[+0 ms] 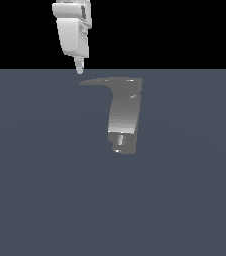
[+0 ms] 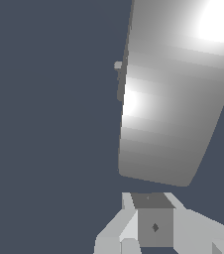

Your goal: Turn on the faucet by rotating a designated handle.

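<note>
The exterior view looks from well back, slightly downward, taking in the whole faucet [image 1: 123, 117] on the counter [image 1: 45, 190] beneath the tool [image 1: 80, 67]. The wrist view looks past the tool [image 2: 153, 218], very close to the faucet [image 2: 173, 109], which both views share.

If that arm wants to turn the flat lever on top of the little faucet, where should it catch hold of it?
Probably near the pointed tip of the handle, farthest from the faucet body, where a push turns it most easily. The blade is thin and flat and sticks out towards the exterior view's left, so coming down from above, where the gripper hangs just over the tip, suits it.
</note>
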You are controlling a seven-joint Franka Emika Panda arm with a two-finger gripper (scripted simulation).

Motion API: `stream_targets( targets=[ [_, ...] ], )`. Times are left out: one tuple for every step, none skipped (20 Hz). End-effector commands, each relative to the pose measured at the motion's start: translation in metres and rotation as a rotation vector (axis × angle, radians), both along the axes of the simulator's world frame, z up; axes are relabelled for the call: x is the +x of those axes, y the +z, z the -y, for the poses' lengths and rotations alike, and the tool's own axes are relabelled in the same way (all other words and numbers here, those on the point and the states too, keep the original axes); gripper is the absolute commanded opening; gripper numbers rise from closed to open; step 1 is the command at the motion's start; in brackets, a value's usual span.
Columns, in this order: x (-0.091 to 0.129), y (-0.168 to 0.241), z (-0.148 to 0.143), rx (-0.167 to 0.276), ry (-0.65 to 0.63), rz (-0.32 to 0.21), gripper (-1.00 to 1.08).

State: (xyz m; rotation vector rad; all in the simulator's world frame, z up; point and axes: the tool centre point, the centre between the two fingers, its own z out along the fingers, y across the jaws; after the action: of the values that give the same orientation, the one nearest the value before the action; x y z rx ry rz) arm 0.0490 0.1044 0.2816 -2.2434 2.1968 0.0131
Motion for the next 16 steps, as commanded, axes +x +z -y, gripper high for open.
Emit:
stream_targets(
  targets=[
    [0.014,-0.008,0.008,-0.003,-0.067,0.001,-1.00],
    [0.019,-0.011,0.011,-0.004,-0.091,0.001,-1.00],
    [0.023,-0.013,0.015,-0.005,-0.115,0.002,-1.00],
    [0.028,-0.016,0.018,-0.006,-0.137,0.002,-1.00],
    [0.032,-0.018,0.021,-0.006,-0.158,0.002,-1.00],
    [0.036,-0.021,0.024,-0.007,-0.178,0.002,-1.00],
    [0.039,-0.023,0.027,-0.007,-0.197,0.003,-1.00],
    [0.042,-0.025,0.030,-0.008,-0.214,0.003,-1.00],
    [0.045,-0.026,0.032,-0.008,-0.230,0.003,-1.00],
    [0.048,-0.028,0.035,-0.008,-0.245,0.003,-1.00],
    [0.050,-0.029,0.037,-0.009,-0.258,0.003,-1.00],
    [0.052,-0.030,0.039,-0.009,-0.269,0.003,-1.00],
    [0.054,-0.031,0.041,-0.009,-0.279,0.003,-1.00],
    [0.055,-0.032,0.042,-0.009,-0.287,0.004,-1.00],
    [0.056,-0.033,0.043,-0.009,-0.293,0.004,-1.00],
    [0.057,-0.033,0.044,-0.009,-0.298,0.004,-1.00]
  ],
)
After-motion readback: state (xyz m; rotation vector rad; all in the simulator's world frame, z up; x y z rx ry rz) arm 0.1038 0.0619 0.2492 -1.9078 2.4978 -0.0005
